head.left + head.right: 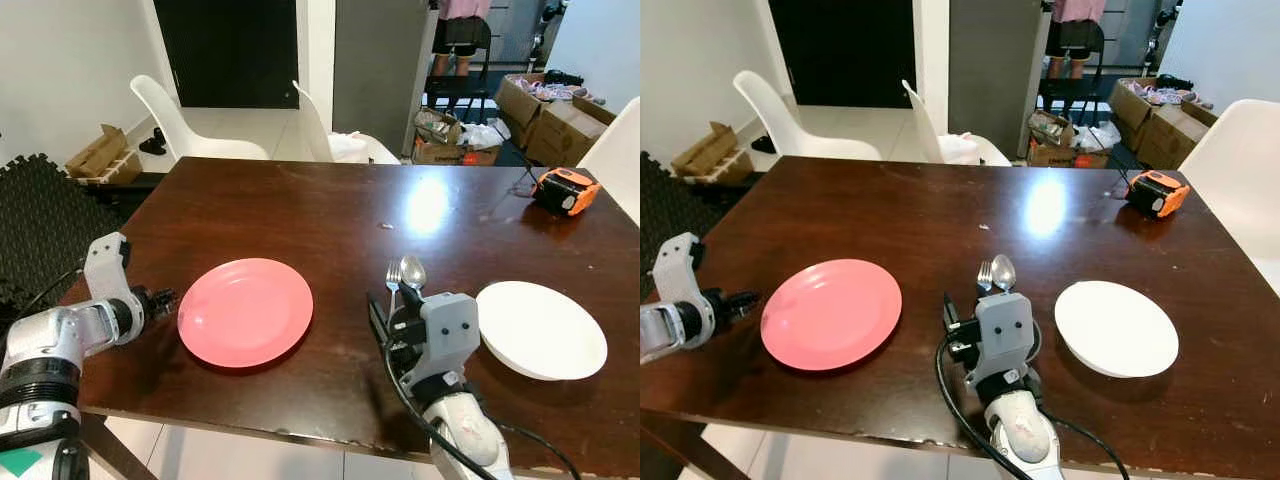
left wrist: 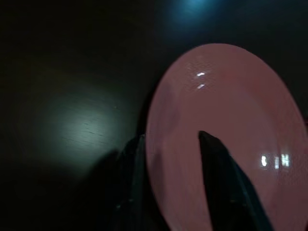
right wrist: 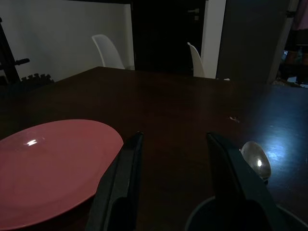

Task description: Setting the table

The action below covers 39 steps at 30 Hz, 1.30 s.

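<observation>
A: What is lying on the bench (image 1: 300, 210) in front of you?

B: A pink plate (image 1: 245, 311) is sitting toward my left, a white plate (image 1: 540, 328) toward my right. Between them a fork (image 1: 393, 276) and a spoon (image 1: 412, 272) are lying side by side, handles running under my right wrist housing. An orange and black device (image 1: 565, 190) is resting near the far right corner.

A: Where are your grippers?

B: My left gripper (image 1: 160, 299) is pointing at the pink plate's left rim; in the wrist view its fingers (image 2: 219, 183) are standing apart, one either side of the rim, though I cannot tell whether they are touching it. My right gripper (image 3: 173, 187) is hanging low over the bench between the two plates, fingers spread and holding nothing, the spoon bowl just beside one fingertip.

A: What is surrounding the bench?

B: White chairs (image 1: 195, 125) are standing at the far edge and another at the right. Cardboard boxes (image 1: 555, 115) are sitting on the floor beyond, a person (image 1: 460, 35) is standing in the background, and black foam mats (image 1: 40, 215) are lying at the left.
</observation>
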Available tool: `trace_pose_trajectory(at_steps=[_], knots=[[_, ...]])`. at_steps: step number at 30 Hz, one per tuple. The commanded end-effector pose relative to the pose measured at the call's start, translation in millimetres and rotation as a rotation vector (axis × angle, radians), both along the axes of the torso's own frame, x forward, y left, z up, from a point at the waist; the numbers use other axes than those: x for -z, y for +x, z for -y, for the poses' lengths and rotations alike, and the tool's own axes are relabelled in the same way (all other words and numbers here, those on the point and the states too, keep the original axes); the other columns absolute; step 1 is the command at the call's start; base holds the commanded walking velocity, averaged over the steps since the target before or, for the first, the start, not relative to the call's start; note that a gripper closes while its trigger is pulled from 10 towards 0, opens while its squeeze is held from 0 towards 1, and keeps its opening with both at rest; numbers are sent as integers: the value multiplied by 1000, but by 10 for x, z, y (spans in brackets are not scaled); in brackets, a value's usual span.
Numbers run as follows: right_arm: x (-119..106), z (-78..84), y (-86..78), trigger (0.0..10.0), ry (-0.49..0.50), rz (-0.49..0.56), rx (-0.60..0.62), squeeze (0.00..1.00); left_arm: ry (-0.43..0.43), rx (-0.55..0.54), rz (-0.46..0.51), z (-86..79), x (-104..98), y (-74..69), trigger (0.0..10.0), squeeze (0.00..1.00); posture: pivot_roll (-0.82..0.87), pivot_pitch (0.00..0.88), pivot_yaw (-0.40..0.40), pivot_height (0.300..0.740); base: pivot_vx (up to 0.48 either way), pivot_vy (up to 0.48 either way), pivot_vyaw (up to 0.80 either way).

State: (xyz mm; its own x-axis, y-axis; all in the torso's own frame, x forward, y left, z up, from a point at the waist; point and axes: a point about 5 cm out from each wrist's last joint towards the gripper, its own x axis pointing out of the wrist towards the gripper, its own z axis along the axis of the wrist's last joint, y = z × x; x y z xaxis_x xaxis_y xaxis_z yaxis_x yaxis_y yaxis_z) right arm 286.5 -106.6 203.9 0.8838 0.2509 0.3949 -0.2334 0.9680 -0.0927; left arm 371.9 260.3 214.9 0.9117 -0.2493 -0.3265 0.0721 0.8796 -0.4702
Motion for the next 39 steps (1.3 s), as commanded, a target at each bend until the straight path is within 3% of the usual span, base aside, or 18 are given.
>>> trace_pose_trajectory(at_steps=[1,15,16,17,18,19,20,21,22,23,24,25,26,27,29,30,39], knots=[[23,-31,-27,10000,6,-2,-9,0,-26,13,-37,-35,103,-68,10000,1000,-3,180,150,740,0,0,0],[28,-29,-29,10000,5,-4,-9,0,-18,-20,-115,-130,331,-181,10000,1000,-2,183,149,740,0,0,0],[28,-31,-29,10000,5,-4,-10,0,-27,-4,-120,-105,335,-188,10000,753,-2,183,149,740,0,0,0],[27,-32,-29,10000,6,-4,-10,0,-38,11,-123,-81,335,-197,10000,596,-2,183,150,740,0,0,0],[28,-33,-29,10000,6,-4,-10,0,-53,36,-127,-33,335,-204,9333,0,-3,183,149,740,0,0,0],[28,-32,-29,10000,6,-4,-10,0,-64,56,-132,11,337,-209,8157,0,-3,183,148,740,0,0,0],[28,-32,-29,10000,6,-4,-10,0,-64,56,-132,11,337,-209,8157,0,-3,183,148,740,0,0,0],[28,-33,-29,10000,6,-4,-10,0,-74,73,-138,53,341,-214,9490,0,-4,183,149,740,0,0,0],[28,-33,-29,10000,6,-4,-10,0,-74,73,-138,53,341,-214,9490,0,-4,183,149,740,0,0,0],[27,-32,-29,10000,6,-4,-10,0,-79,94,-142,104,351,-219,6784,0,-6,182,148,740,0,0,0],[27,-32,-29,10000,5,-4,-10,0,-80,109,-151,145,367,-225,5529,0,-6,183,148,740,0,0,0],[27,-32,-29,10000,5,-4,-10,0,-80,109,-151,145,367,-225,5529,0,-6,183,148,740,0,0,0],[27,-31,-29,10000,5,-4,-9,0,-81,122,-158,181,383,-232,3451,0,-7,182,148,740,0,0,0],[26,-31,-29,10000,5,-3,-9,0,-79,135,-164,212,398,-238,2353,0,-8,183,149,740,0,0,0],[26,-31,-30,10000,5,-3,-9,0,-78,142,-168,228,407,-242,2353,0,-7,183,149,740,0,0,0],[26,-31,-30,10000,5,-3,-8,0,-75,149,-170,243,417,-245,0,0,-6,183,149,740,0,0,0],[25,-33,-37,10000,7,-3,-7,0,-1,137,-173,268,505,-259,0,0,-9,185,151,740,0,0,0]])
